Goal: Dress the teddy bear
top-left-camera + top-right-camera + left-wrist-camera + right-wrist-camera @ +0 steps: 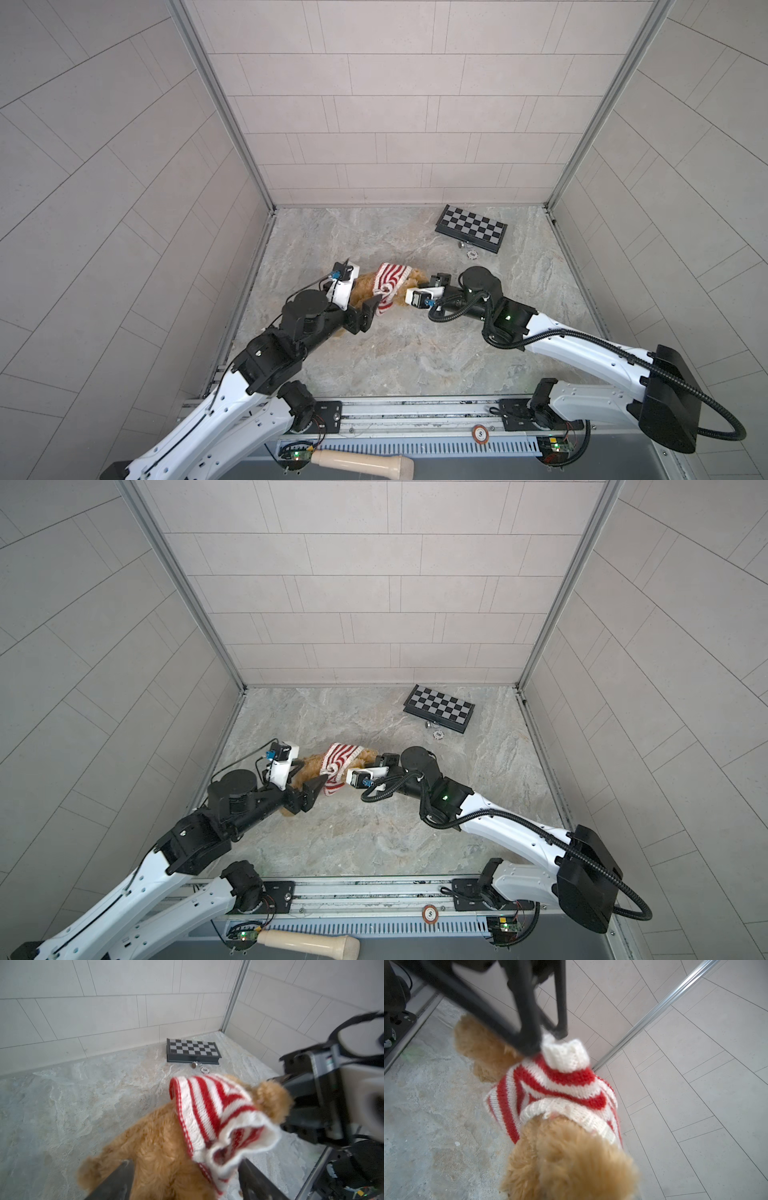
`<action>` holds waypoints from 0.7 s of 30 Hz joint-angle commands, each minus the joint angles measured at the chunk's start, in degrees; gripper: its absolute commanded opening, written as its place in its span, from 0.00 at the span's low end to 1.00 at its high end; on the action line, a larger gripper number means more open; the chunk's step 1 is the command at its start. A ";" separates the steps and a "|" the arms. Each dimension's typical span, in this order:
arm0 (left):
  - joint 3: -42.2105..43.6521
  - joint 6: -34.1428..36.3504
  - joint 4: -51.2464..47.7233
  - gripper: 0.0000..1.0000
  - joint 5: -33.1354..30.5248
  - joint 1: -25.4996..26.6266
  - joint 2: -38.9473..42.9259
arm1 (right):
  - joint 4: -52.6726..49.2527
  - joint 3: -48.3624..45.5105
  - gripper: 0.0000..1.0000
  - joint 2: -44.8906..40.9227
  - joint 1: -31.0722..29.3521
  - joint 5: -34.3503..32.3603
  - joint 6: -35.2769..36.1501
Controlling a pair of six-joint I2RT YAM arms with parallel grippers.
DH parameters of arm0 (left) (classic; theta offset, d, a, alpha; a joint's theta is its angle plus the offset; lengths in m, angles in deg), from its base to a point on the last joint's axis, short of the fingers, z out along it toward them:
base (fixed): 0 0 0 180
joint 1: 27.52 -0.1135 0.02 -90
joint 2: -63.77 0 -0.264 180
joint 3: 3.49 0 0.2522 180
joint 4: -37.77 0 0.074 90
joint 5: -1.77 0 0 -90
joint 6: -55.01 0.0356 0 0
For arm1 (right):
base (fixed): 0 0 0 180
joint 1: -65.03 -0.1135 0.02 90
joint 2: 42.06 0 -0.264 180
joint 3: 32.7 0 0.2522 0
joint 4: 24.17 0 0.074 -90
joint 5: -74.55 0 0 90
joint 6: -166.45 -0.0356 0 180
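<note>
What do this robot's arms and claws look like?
The left arm and right arm have glossy white shells, black joints and round black motor housings. The left gripper and right gripper are black, each with two flat tapering fingers, beside a small white wrist camera. A ribbed black hose runs along the right arm, which shows a green light.

Left arm (232,399) and right arm (582,345) both reach in from the near table (415,365) edge, tips nearly meeting mid-table. Left end effector (188,1178) has its fingers spread wide. Right end effector (415,289) fingers are out of sight, so can't tell.
</note>
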 commanded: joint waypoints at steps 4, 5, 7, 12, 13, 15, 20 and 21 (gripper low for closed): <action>-7.09 -9.75 -6.93 0.82 10.56 -4.83 -0.33 | 12.98 -3.46 0.00 -1.06 -1.00 -1.19 4.72; -8.19 -10.99 -7.39 0.79 10.48 -4.91 -1.58 | 13.31 -3.83 0.00 -1.14 -1.31 -1.28 5.00; -9.56 -13.63 -7.41 0.69 10.78 -4.92 -4.44 | 13.57 -4.49 0.00 -1.58 -2.10 -1.81 6.01; -10.35 -17.23 -6.23 0.47 12.88 -5.01 -11.02 | 12.25 -5.49 0.00 -2.09 -3.90 -4.31 8.90; -10.16 -17.46 -5.99 0.45 12.69 -5.05 -11.64 | 12.10 -5.68 0.00 -2.11 -4.18 -4.66 9.28; -9.80 -18.08 -5.62 0.42 12.93 -5.65 -12.63 | 12.31 -5.97 0.00 -2.17 -4.45 -4.83 9.51; -8.74 -17.74 -6.48 0.38 12.13 -5.88 -13.86 | 12.28 -5.98 0.00 -2.20 -4.50 -5.31 10.12; -8.39 -17.91 -6.19 0.36 12.38 -6.01 -13.76 | 12.32 -5.98 0.00 -2.11 -4.54 -5.32 10.13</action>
